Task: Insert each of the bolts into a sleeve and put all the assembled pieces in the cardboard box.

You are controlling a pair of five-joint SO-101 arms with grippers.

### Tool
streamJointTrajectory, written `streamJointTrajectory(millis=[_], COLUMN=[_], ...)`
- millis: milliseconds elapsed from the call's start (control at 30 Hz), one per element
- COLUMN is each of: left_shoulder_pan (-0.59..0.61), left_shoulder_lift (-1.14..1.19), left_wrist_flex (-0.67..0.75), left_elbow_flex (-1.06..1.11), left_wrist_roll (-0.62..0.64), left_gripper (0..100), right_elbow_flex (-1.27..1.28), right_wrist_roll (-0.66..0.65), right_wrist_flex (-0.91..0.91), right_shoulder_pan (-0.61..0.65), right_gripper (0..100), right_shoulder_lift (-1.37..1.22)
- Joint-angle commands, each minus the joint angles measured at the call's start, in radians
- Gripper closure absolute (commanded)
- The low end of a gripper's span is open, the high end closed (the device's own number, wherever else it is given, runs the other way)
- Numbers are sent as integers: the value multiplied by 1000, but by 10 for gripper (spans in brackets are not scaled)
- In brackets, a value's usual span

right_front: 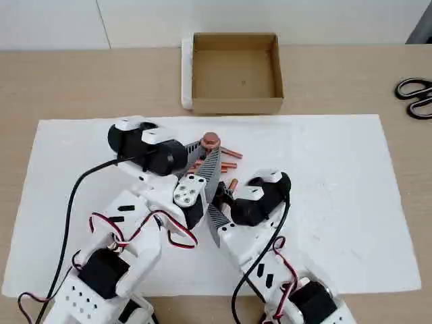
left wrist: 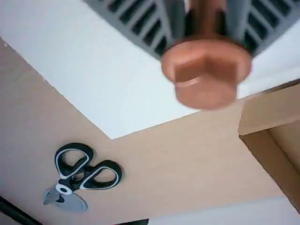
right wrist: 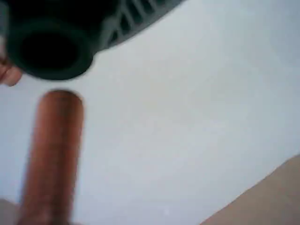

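Where left gripper [right_front: 209,150] pinches, bolt [right_front: 210,140] sits clamped, head protruding.

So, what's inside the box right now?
Only bare cardboard floor shows in the box; no pieces. The strip just behind its near wall is hidden. A bolt sits clamped in the left gripper, outside it.

**A small robotics workbench**

From my end this reads as a hobby lab or research bench. I work over a pale wood-look table [right_front: 67,81] set against a plain white wall [right_front: 54,20], with a white sheet [right_front: 337,202] laid down as a work mat. The arms [right_front: 128,223] are white plastic shells with a loose black cable [right_front: 69,209] and red servo wires [right_front: 182,236] exposed. Scissors [right_front: 415,96] and an open cardboard box [right_front: 236,106] sit nearby.
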State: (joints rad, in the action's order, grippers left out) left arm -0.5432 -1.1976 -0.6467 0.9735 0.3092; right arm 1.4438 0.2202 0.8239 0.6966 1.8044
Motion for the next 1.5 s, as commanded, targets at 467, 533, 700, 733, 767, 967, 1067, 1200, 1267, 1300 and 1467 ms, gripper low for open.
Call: streamJointTrajectory(millis=[467,533,700,733,767,967,1067,1200,1267,1300,1467], left_shoulder_pan=[-5,-5,-5,-3,-2,-3,-3,-3,-3,-3,-5], left_shoulder_lift=[-21,-21,-21,-21,-21,-21,-21,-21,-21,-21,-21], left_wrist_flex=[34,34,31,31,31,8,-6,-20,-20,-20,-52], left_elbow_flex=[10,8,-12,-22,-33,-33,-33,-33,-33,-33,-47], left_wrist_roll=[9,9,9,9,9,43,66,66,66,66,66], left_gripper=[994,994,994,994,994,994,994,994,994,994,994], right_elbow_flex=[-8,-6,-5,2,5,5,5,5,5,5,5], right_wrist_roll=[8,8,8,8,8,8,8,8,8,8,8], right_wrist_flex=[-50,-50,-50,-50,-50,-50,-50,-50,-50,-50,-50], right_shoulder_pan=[7,7,7,7,7,5,5,5,5,4,2], right_gripper=[995,995,995,995,995,995,995,995,995,995,995], right_shoulder_lift=[8,8,8,8,8,8,8,8,8,8,8])
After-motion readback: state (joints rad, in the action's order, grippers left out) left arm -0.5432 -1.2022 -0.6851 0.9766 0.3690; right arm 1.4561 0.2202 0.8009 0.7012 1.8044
